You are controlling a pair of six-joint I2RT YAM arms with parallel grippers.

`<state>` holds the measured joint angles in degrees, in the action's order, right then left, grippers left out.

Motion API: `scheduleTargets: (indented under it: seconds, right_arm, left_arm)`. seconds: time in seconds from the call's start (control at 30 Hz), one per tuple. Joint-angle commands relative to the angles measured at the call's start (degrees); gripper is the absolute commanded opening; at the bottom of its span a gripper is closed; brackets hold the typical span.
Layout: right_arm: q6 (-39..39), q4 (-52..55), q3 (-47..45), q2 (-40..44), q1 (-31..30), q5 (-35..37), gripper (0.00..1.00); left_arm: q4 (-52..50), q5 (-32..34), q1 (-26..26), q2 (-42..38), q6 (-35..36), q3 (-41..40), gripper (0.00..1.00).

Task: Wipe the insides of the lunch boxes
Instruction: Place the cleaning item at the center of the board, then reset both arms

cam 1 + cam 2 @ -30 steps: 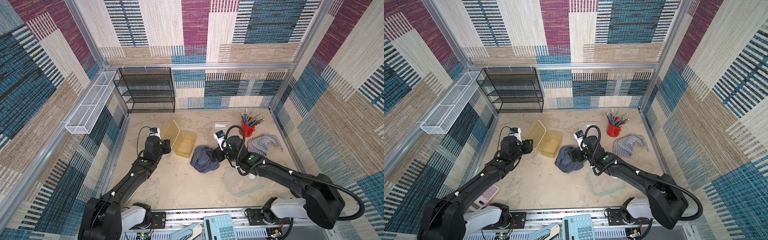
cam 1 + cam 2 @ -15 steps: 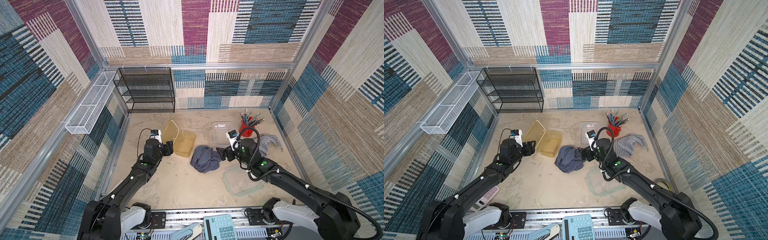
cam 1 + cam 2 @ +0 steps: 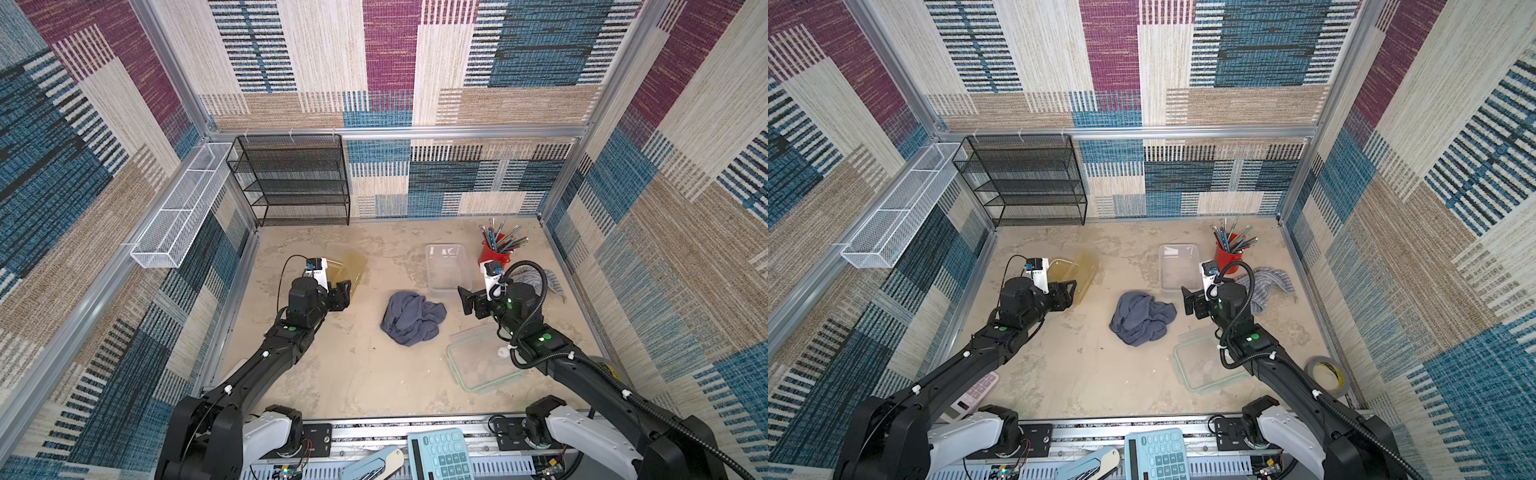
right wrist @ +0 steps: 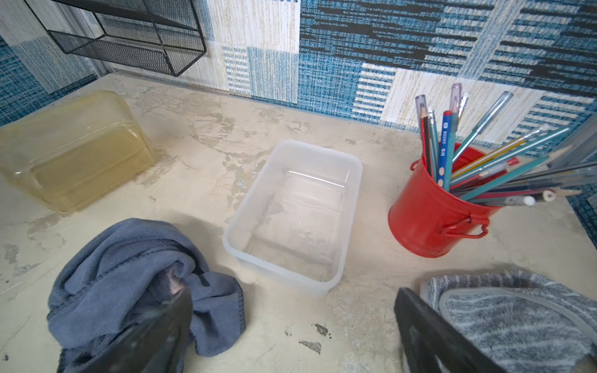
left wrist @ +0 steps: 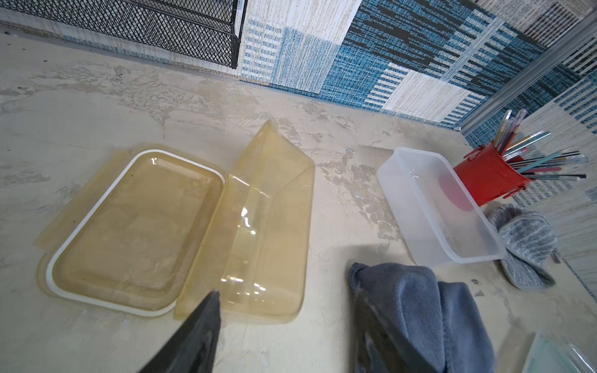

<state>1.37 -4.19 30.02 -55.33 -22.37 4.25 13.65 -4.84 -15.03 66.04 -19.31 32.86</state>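
Note:
The amber lunch box [image 3: 354, 269] [image 5: 268, 232] lies tipped on its side next to its flat amber lid [image 5: 135, 229]. My left gripper [image 3: 344, 293] [image 5: 287, 300] is open just in front of it, holding nothing. The clear frosted lunch box [image 3: 449, 268] [image 4: 297, 213] stands upright and empty. A crumpled blue-grey cloth [image 3: 412, 318] [image 4: 129, 274] lies in the middle of the floor. My right gripper [image 3: 467, 301] [image 4: 294, 297] is open between the cloth and a striped cloth, holding nothing. The clear lid [image 3: 482, 365] lies flat under my right arm.
A red pencil cup [image 3: 492, 253] stands right of the clear box, with a striped grey cloth [image 3: 544, 282] in front of it. A black mesh rack [image 3: 291, 183] and a white wire basket [image 3: 183, 208] are at the back left. A tape roll [image 3: 1327, 376] lies at the right wall.
My right gripper pulled back to the right, off the blue-grey cloth, and uncovered the clear box. My left gripper opened wider and the amber box tipped over; its lid now lies flat.

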Motion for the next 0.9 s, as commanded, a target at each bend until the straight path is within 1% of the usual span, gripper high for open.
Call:
scheduleTargets:
  seconds: [0.0,0.1,0.23,0.4,0.5,0.67,0.8,0.87]
  right_arm:
    - [0.2,-2.9,-0.6,0.0,0.8,0.2,0.98]
    - [-0.2,-3.8,-1.1,0.6,1.7,1.6,0.98]
    - [0.4,-7.5,-2.6,1.6,2.7,4.0,0.99]
    - [0.6,-14.3,-6.4,1.6,6.0,6.2,0.99]
    - [0.8,-18.9,-9.3,1.5,8.0,7.1,0.98]
    - [0.4,-26.1,-14.1,2.2,11.0,6.9,0.98]
    - [0.2,-33.6,-18.3,1.7,13.8,5.9,0.98]
    - [-0.2,-36.4,-19.6,0.8,14.9,6.0,0.98]
  left_arm:
    - [1.5,-0.4,0.0,-0.4,1.1,-0.3,0.67]
    - [0.3,1.8,0.0,-1.4,0.6,-0.8,0.67]
    - [-1.9,9.0,0.0,-3.4,-0.5,-2.2,0.69]
    - [-6.3,18.5,0.6,-7.1,-0.5,-3.5,0.78]
    - [-9.8,24.6,1.6,-9.0,-2.0,-4.0,0.82]
    - [-12.6,27.5,5.0,-11.9,-4.4,-5.6,0.83]
    - [-11.9,30.7,7.6,-13.2,-4.5,-7.8,0.83]
    - [-11.5,30.8,9.4,-13.2,-4.8,-8.4,0.83]
